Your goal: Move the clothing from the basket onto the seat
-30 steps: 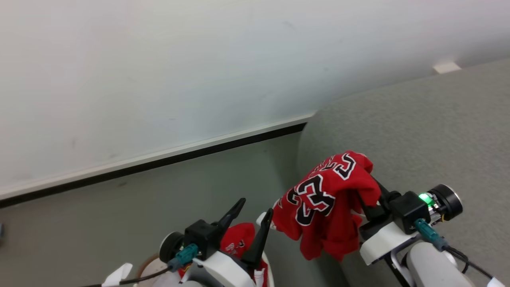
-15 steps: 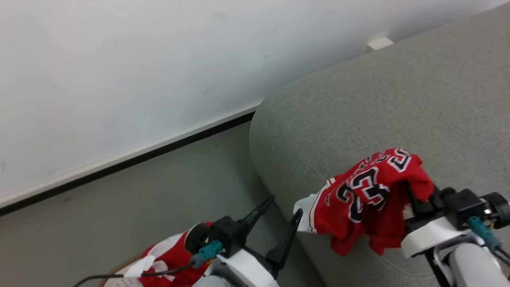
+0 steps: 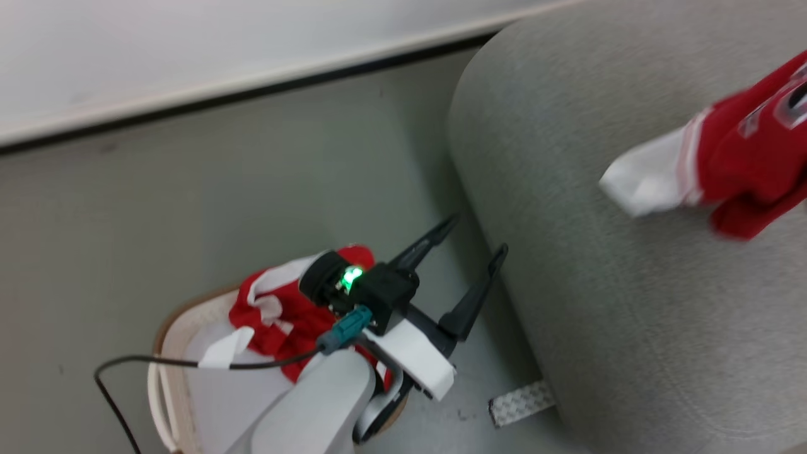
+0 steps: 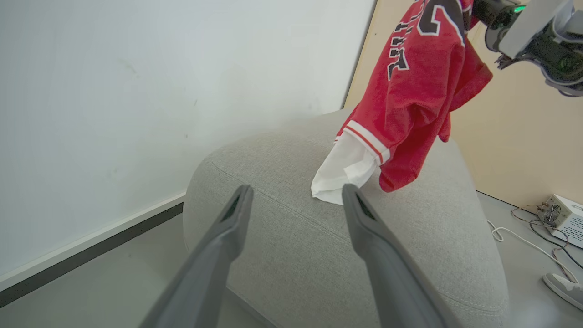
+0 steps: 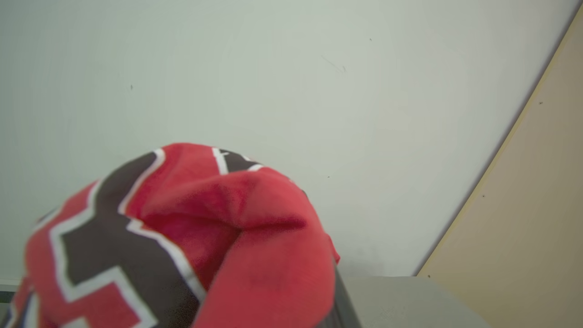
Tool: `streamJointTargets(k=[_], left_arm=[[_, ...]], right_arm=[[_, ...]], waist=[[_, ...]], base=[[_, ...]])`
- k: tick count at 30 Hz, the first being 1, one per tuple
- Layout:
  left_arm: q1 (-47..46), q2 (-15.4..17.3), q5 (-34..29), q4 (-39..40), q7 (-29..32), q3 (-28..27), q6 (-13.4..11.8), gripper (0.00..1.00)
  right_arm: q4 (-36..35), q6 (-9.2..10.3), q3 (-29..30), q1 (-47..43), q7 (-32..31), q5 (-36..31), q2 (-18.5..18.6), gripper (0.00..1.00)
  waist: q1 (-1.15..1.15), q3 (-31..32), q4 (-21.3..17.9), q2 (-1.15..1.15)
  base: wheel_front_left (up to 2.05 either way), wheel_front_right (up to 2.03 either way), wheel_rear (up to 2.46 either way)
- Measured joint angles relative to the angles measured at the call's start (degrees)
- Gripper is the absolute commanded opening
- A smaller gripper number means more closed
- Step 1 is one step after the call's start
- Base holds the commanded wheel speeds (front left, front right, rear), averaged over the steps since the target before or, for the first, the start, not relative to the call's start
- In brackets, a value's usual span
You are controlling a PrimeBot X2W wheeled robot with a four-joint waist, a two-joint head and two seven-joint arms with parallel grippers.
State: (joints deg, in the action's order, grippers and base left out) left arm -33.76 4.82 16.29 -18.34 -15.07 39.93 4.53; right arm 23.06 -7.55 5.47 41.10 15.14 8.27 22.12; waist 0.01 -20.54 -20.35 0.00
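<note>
Grey sofa (image 3: 630,252) fills the right, floor (image 3: 189,189) and white wall (image 3: 189,50) upper left; left gripper (image 3: 478,234) wide, right gripper (image 4: 483,11) clamps jersey (image 3: 750,151).

Seen from the head, around the left claw (image 3: 478,234): free from 10 through 12 o'clock over bare floor (image 3: 189,189), as far as the wall (image 3: 189,38). Blocked low down from 1 to 5 o'clock by the rounded flank of the seat (image 3: 630,265), near the fingertips. From 7 to 9 o'clock, under the forearm, hemmed in by the basket (image 3: 165,328) with red clothing (image 3: 277,315) heaped inside. At 6 o'clock, a metal strip (image 3: 522,402) flat on the floor at the seat's foot. Higher up, passable across bare grey seat top from 3 to 5 o'clock; barred at 2 o'clock, well apart, by the hanging jersey (image 3: 744,151).
</note>
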Motion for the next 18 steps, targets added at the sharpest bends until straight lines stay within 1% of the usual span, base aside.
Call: streamJointTargets(k=[5, 8, 11, 13, 14, 16, 17, 18], left_arm=[[-4.11, 0.46, -2.09, 0.57, -0.05, -0.44, -0.31, 1.00], [-5.78, 0.66, -2.55, 1.53, -0.05, -1.32, -0.65, 1.00], [-6.33, 1.03, -2.89, 1.76, -0.05, -2.10, -1.01, 1.00], [-6.36, 1.23, -3.30, 1.63, -0.05, -2.41, -1.08, 1.00], [-6.36, 1.22, -3.37, 1.64, -0.05, -2.59, -1.16, 1.00], [-6.34, 1.18, -3.38, 1.68, -0.05, -3.12, -1.56, 1.00], [-6.30, 1.14, -3.38, 1.69, -0.05, -3.38, -1.57, 1.00], [-6.17, 1.14, -3.38, 1.68, -0.05, -3.65, -1.59, 1.00]], right_arm=[[6.49, 0.00, 5.17, 9.82, 0.00, -1.83, 7.02, 0.00], [11.26, 0.00, 8.53, 14.79, 0.03, -2.94, 9.31, 0.00], [18.55, 0.00, 10.93, 17.67, 0.01, -5.57, 9.64, 0.00], [22.32, 0.00, 12.80, 18.61, 0.00, -7.14, 8.23, 0.00], [23.68, 0.00, 13.59, 18.82, 0.00, -7.89, 7.24, 0.05], [25.71, 0.00, 14.44, 18.57, 0.00, -9.29, 5.20, 0.56], [26.06, 0.00, 14.96, 18.12, 0.00, -9.87, 4.33, 1.00], [26.04, 0.00, 15.26, 17.39, 0.01, -10.58, 3.61, 1.00]], waist=[[0.01, -7.69, 3.38, 0.00], [0.01, -12.07, 5.36, 0.00], [0.01, -15.90, 7.13, 0.00], [0.01, -17.96, 8.20, 0.00], [0.01, -18.81, 8.68, 0.00], [0.01, -20.13, 9.53, 0.00], [0.01, -20.56, 9.88, 0.00], [0.01, -20.81, 10.10, 0.00]], base=[[0.00, 0.00, 0.00], [0.00, 0.00, 0.00], [0.00, 0.00, 0.00], [0.00, 0.00, 0.00], [0.00, 0.00, 0.00], [0.00, 0.00, 0.00], [0.00, 0.00, 0.00], [0.00, 0.00, 0.00]])
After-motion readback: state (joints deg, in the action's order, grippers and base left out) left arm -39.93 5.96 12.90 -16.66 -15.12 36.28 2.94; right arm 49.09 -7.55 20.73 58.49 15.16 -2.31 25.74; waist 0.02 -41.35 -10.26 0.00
